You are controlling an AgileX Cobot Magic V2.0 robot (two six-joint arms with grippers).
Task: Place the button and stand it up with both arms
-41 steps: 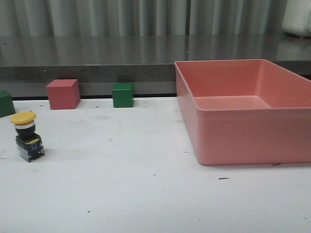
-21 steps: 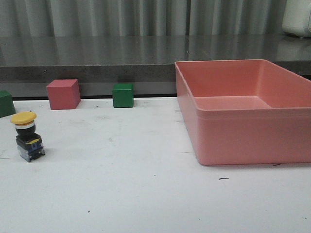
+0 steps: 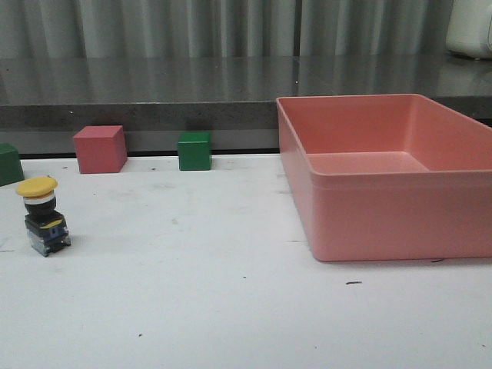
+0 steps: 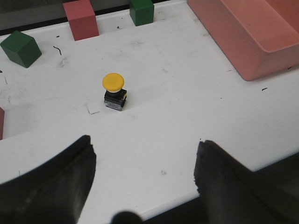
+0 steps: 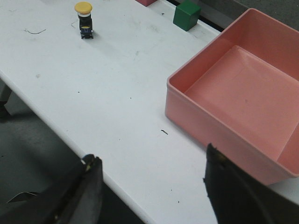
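A: Button (image 3: 43, 215) placement was recorded how?

B: It was seen standing upright on the white bench (image 3: 231, 292), yellow cap uppermost and black base down, at the left side of the front view. No contact with either arm was seen.

A: What was noted around it?

B: A pink cube (image 3: 100, 148) and a green cube (image 3: 194, 151) were set along the far edge of the bench, behind the button and apart from it. A second green cube (image 3: 9, 163) was cut off by the left edge of the front view. A large pink bin (image 3: 400, 207) was placed on the right side, well apart from the button.

A: And the arms?

B: The left gripper (image 4: 145, 158) was held above the near edge of the bench, its jaws spread wide with nothing between them; the button was seen beyond them in the left wrist view. The right gripper (image 5: 152, 179) was likewise held with its jaws released and nothing grasped, over the near edge of the bench beside the bin. Neither gripper was seen in the front view.
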